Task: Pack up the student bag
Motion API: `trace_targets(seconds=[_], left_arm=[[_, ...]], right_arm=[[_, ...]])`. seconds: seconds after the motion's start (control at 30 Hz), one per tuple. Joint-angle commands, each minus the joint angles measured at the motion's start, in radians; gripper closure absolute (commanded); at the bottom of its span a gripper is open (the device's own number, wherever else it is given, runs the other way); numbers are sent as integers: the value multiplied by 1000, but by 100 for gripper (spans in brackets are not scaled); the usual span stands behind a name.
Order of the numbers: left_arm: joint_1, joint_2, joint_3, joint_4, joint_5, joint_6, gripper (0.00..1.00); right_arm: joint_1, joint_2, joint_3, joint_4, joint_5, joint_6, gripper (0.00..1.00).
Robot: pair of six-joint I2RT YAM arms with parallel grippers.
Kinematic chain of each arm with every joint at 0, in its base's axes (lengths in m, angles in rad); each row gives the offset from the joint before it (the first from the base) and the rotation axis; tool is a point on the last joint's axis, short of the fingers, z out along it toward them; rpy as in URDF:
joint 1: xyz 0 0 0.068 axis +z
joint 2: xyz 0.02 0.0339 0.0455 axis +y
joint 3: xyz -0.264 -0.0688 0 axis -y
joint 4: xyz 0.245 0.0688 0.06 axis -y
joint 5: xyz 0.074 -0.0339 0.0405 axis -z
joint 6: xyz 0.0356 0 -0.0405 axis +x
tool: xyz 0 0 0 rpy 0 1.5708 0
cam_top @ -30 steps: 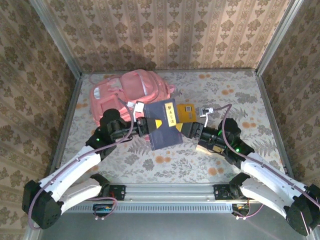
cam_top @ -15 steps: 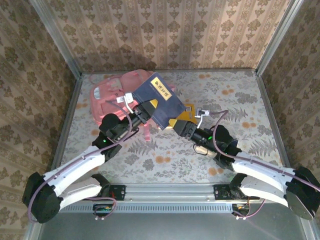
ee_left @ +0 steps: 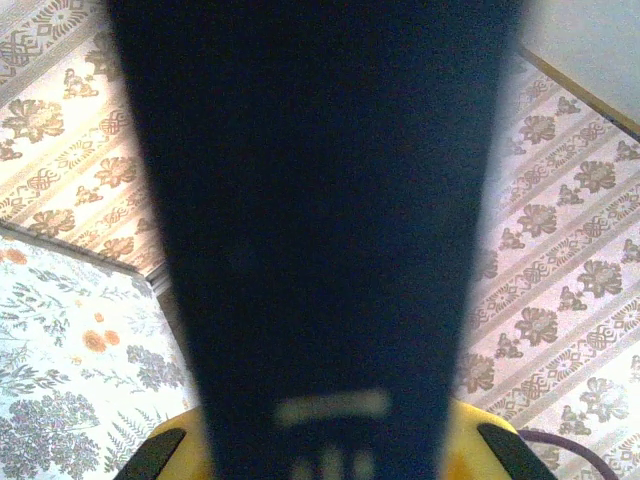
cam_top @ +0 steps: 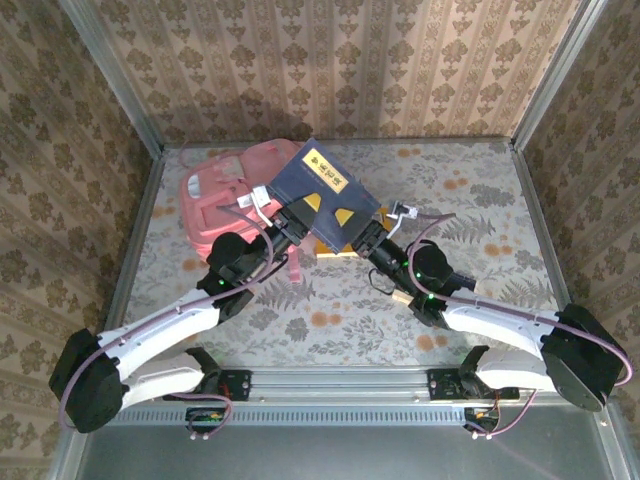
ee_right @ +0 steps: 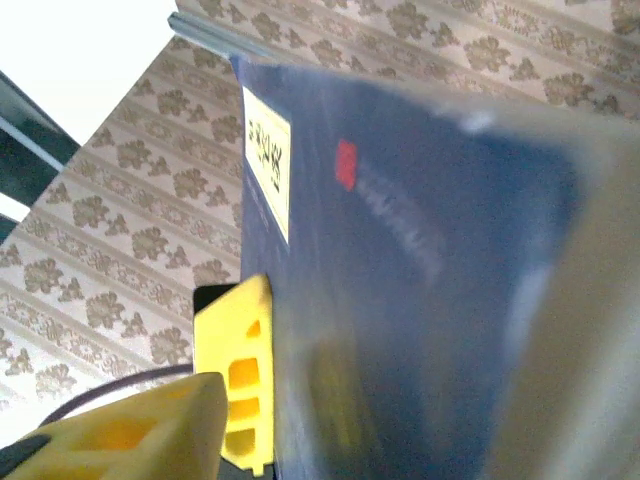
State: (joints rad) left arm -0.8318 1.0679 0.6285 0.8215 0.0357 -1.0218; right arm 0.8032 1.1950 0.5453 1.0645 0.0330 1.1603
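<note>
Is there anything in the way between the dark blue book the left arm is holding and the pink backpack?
Nothing visible. The dark blue book, pinched by the left gripper with the right gripper closing on it, hangs at the edge of the soft pink fabric backpack. Whether its opening is unzipped cannot be told.

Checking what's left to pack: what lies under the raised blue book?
Seen from above, the blue book covers one side of the student bag; part of an orange item peeks out at its near edge. Whatever else lies beneath is hidden.
</note>
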Motion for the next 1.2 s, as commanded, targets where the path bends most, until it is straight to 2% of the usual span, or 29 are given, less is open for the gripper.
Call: trace_targets(seconds=[0.0, 0.1, 0.2, 0.23, 0.3, 0.4, 0.43, 0.5, 0.63, 0.7, 0.8, 0.83, 0.97, 1.1, 1.17], left_arm=[[-9, 4, -6, 78, -24, -13, 100], [-10, 18, -10, 89, -20, -27, 100], [-12, 32, -7, 89, -9, -29, 100], [-12, 33, -4, 80, -3, -25, 100], [-10, 22, 3, 40, 1, -8, 99], [2, -29, 13, -109, -20, 33, 53], [13, -54, 27, -202, -24, 52, 44], [47, -94, 73, -399, -32, 91, 37], [174, -103, 221, -806, -29, 175, 33], [254, -59, 313, -1001, -29, 198, 33], [367, 52, 436, -1160, 27, 262, 32], [426, 87, 456, -1162, 66, 269, 32], [536, 251, 543, -1102, 260, 283, 35], [579, 477, 736, -1140, 404, 302, 39], [588, 556, 801, -1132, 433, 289, 40]], right_arm=[[5, 7, 9, 105, 75, -10, 57], [3, 16, 3, 122, 86, -13, 71], [3, 23, 7, 117, 82, -26, 96], [2, 19, 4, 110, 90, -29, 100], [0, 2, -14, 88, 110, -39, 100], [-30, -64, -55, 19, 140, -52, 100], [-44, -93, -68, -12, 145, -60, 100], [-81, -169, -91, -118, 153, -73, 100], [-148, -347, -108, -406, 170, -149, 100], [-176, -413, -132, -473, 171, -177, 100], [-205, -478, -153, -559, 146, -199, 100], [-212, -496, -163, -574, 136, -207, 100], [-223, -557, -177, -659, 116, -234, 100], [-232, -615, -188, -709, 96, -277, 100], [-236, -631, -182, -742, 84, -302, 100]])
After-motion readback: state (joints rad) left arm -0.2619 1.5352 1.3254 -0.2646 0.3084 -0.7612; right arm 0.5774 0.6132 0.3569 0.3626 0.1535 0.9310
